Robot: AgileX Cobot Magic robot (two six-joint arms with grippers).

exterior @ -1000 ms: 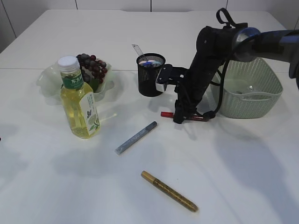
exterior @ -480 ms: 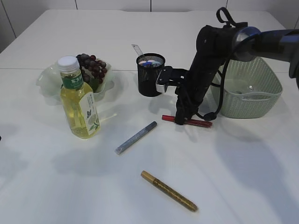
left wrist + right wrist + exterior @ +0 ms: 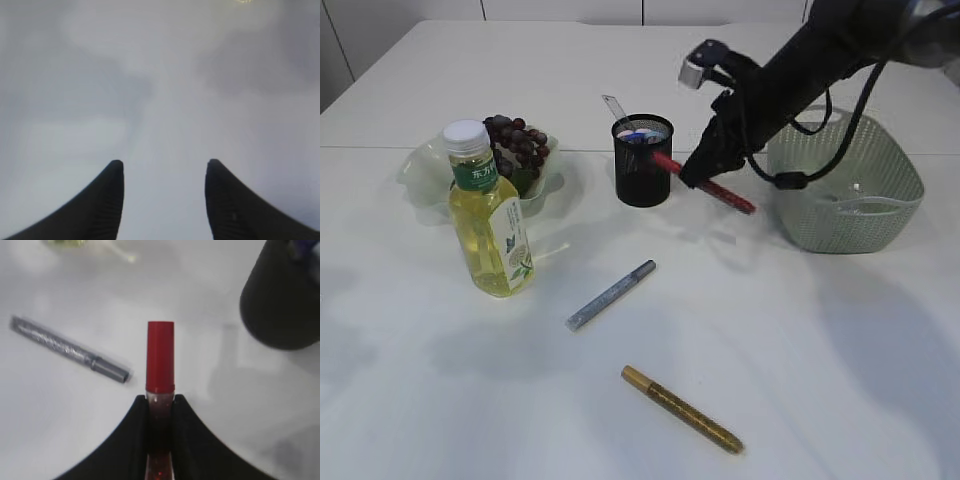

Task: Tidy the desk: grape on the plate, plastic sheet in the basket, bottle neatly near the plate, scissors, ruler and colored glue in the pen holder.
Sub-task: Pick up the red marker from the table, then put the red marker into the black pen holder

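Observation:
My right gripper (image 3: 698, 178) is shut on the red glue pen (image 3: 720, 190), held slanted in the air just right of the black pen holder (image 3: 642, 165). In the right wrist view the pen's red cap (image 3: 160, 357) sticks out past the gripper (image 3: 160, 399). A ruler (image 3: 613, 107) and blue-tipped items stand in the holder; I cannot make out the scissors or the plastic sheet. A silver glue pen (image 3: 611, 295) and a gold glue pen (image 3: 682, 409) lie on the table. Grapes (image 3: 517, 145) rest on the plate (image 3: 425, 170) behind the bottle (image 3: 490, 215). My left gripper (image 3: 164, 167) is open over bare table.
A pale green basket (image 3: 845, 190) stands at the right, behind my right arm. The silver pen (image 3: 70, 350) and the pen holder (image 3: 285, 300) also show in the right wrist view. White table stretches in front.
My right gripper closed on the red glue pen on the table, then lifted it up and toward the pen holder. The left gripper has not changed.

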